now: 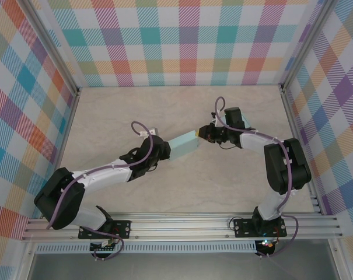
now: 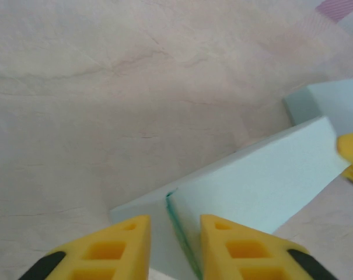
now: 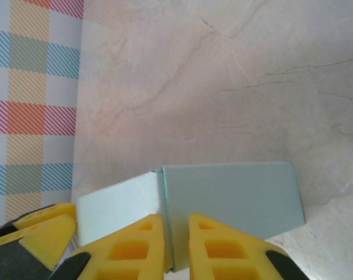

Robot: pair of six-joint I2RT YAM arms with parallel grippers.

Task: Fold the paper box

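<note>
- The pale marbled tabletop (image 1: 164,105) lies bare behind the light blue paper box (image 1: 185,144), back to the checked cloth wall (image 1: 182,52).
- Mid-table, the box spans the gap between the white-and-black left arm (image 1: 106,174) and right arm (image 1: 284,166), blocking passage.
- Bare tabletop between the arms reaches the ribbed aluminium rail (image 1: 182,224).
- Checked walls close both sides.

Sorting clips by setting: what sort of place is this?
Likely a lab robot test cell, not a home: plaid-printed walls enclose a marble-look tabletop, and the left arm and right arm are bolted to an aluminium rail, a paper box between them.
</note>
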